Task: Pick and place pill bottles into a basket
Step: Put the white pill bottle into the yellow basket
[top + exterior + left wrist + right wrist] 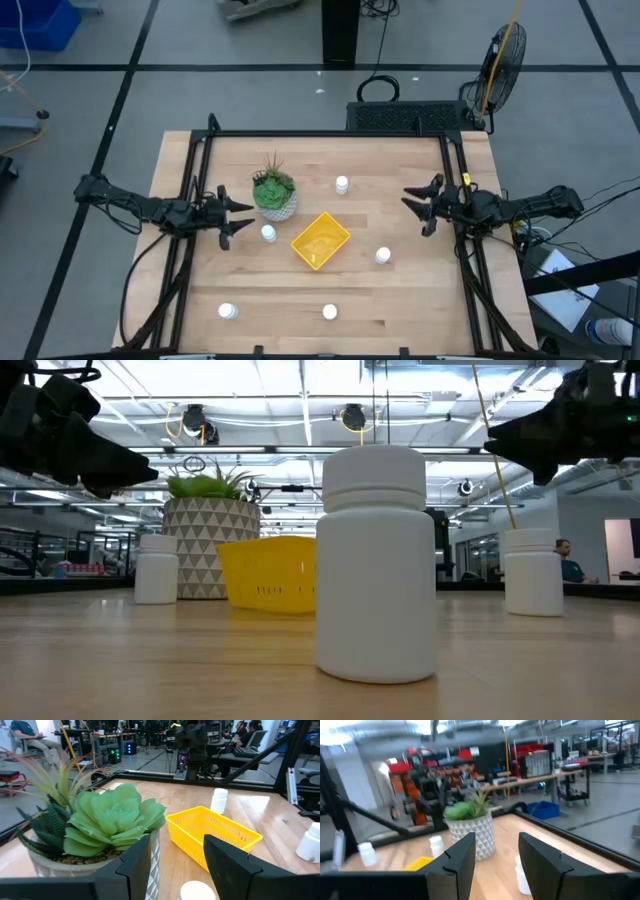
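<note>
five small white cylindrical plastic pill bottles [268, 233] stand scattered on the wooden tabletop [400, 290], none inside the shallow bright yellow plastic basket [320, 240] at centre. left pincer [236, 217] hovers beside the white patterned pot with green plant [275, 196], fingers slightly apart, empty. right pincer [415, 203] hovers at the right side, fingers slightly apart, empty.

The table [400, 300] is pale blond wood with a black frame, and the five pill bottles [342, 184] on it are plain white with white caps. At centre frame the basket [320, 240] is bright yellow. The plant [272, 187] is green, in a white pot [210, 545] patterned with grey triangles.
</note>
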Tool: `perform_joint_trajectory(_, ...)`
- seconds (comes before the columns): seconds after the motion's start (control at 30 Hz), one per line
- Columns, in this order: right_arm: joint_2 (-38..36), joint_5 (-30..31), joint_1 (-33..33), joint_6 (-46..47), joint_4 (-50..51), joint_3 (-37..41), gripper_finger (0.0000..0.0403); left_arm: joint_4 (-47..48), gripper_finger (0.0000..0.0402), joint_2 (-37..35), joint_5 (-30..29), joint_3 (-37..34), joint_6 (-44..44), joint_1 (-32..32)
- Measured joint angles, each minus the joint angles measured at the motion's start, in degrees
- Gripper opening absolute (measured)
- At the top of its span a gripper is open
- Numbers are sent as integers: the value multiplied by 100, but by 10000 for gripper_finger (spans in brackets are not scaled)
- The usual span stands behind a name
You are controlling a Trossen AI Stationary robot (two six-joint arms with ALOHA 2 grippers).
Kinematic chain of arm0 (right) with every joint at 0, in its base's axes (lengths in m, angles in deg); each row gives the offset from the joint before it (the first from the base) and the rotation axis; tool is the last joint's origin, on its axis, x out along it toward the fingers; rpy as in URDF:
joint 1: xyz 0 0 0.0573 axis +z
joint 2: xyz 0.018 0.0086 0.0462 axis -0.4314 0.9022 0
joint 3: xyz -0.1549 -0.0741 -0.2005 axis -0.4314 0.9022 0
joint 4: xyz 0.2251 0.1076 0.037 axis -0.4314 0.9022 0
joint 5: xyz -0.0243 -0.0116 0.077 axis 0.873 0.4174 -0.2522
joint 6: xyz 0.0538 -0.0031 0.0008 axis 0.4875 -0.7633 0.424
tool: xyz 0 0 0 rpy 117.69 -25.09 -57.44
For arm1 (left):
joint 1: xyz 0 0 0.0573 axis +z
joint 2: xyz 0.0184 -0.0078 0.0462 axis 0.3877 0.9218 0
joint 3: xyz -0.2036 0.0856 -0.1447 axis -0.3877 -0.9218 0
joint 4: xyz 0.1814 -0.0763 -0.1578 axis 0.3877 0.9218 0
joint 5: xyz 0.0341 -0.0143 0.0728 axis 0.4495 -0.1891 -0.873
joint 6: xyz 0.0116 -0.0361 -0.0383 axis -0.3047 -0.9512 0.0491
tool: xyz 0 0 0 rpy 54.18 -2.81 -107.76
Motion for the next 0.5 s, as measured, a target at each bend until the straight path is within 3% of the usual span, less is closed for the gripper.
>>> perform_joint_trajectory(0.3, 2303, 830, -523, -501, 1379, -2506, 141, 2, 186, -1, -2, 0, -103, 0)
perform_joint_trajectory(0.5, 3920, 702, -924, -961, 2508, -4146, 159, 29, 186, 0, -4, 0, -136, 2)
